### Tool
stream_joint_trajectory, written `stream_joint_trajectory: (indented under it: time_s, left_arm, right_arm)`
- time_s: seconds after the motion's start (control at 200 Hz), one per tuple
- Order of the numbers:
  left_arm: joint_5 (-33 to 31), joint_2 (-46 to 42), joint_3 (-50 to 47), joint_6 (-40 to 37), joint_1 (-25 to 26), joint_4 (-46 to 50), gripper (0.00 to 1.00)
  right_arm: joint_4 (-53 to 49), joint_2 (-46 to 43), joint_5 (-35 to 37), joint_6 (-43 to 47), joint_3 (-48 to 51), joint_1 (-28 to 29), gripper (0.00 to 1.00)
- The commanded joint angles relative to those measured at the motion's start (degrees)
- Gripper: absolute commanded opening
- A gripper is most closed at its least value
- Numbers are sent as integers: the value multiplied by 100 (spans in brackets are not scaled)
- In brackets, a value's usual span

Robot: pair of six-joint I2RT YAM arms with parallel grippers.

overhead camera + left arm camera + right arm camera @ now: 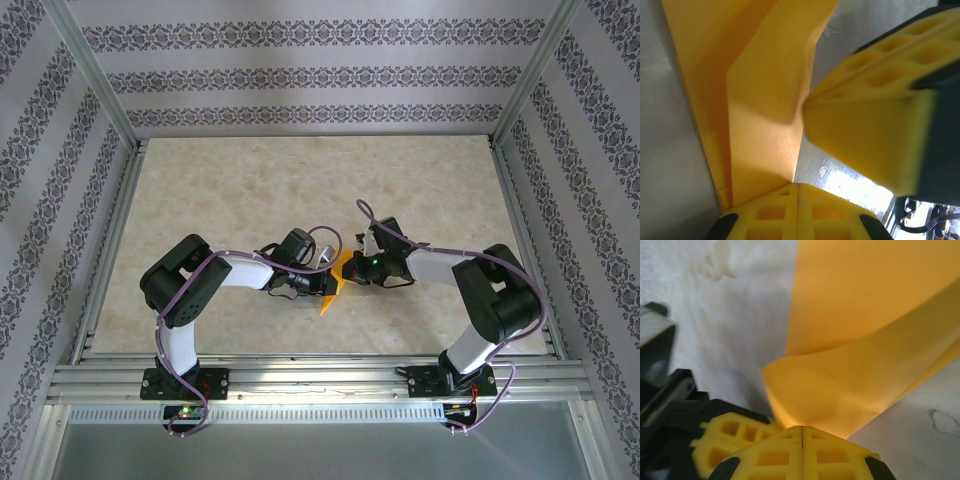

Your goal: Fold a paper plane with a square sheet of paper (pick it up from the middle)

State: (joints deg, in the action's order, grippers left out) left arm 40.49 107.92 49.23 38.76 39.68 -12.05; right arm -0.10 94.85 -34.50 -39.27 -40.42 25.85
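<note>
You have the sheet of paper (pixel 340 270) at the middle of the counter (pixel 250 180), caught between the two wrists where the left arm (pixel 185 300) and the right arm (pixel 490 290) meet. From above, little of it is readable: an orange sliver with a pointed end aimed toward the near edge, the rest covered by the black wrist housings. Whether it rests on the counter or hangs just above it, you cannot tell from there.

The left wrist camera gives you the paper (pixel 765 100) close up, already folded – one layer lies over another, with a straight crease running down to the left jaws. Their yellow fingers (pixel 785 195) are pressed together, with only a thin seam between them, and the crease's lower end runs into that seam, so they read as clamped on the paper. The sheet's upper part is cut off by the frame.

The right jaws are likewise together. In the right wrist view, their fingers (pixel 790 437) meet at a hairline, and a curled lip of the paper (pixel 865 315) disappears into them – clamped on it. The left wrist camera shows those same fingers (pixel 865 130) nipping the paper's edge from the side.

The pinch points themselves are hidden, and the two pairs of fingertips sit just beside each other.
</note>
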Motion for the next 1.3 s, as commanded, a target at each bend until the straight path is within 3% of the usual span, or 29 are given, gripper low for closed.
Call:
stream_joint_trajectory:
  time_s: [0.0, 0.39, 0.994, 1.294]
  left_arm:
    - [-157, 202, -220, -194, -31, 625, 0]
    - [-171, 190, -303, -211, -31, 663, 0]
    - [-233, 203, -556, -268, -26, 696, 0]
    - [-252, 188, -574, -269, -31, 678, 0]
  right_arm:
    - [54, 192, 189, -79, -289, 89, 0]
    - [49, 495, 725, -208, -77, -349, 0]
    - [-51, 820, 530, -134, -602, -1179, 2]
    - [-568, 840, 1199, -12, -912, -1345, 1]
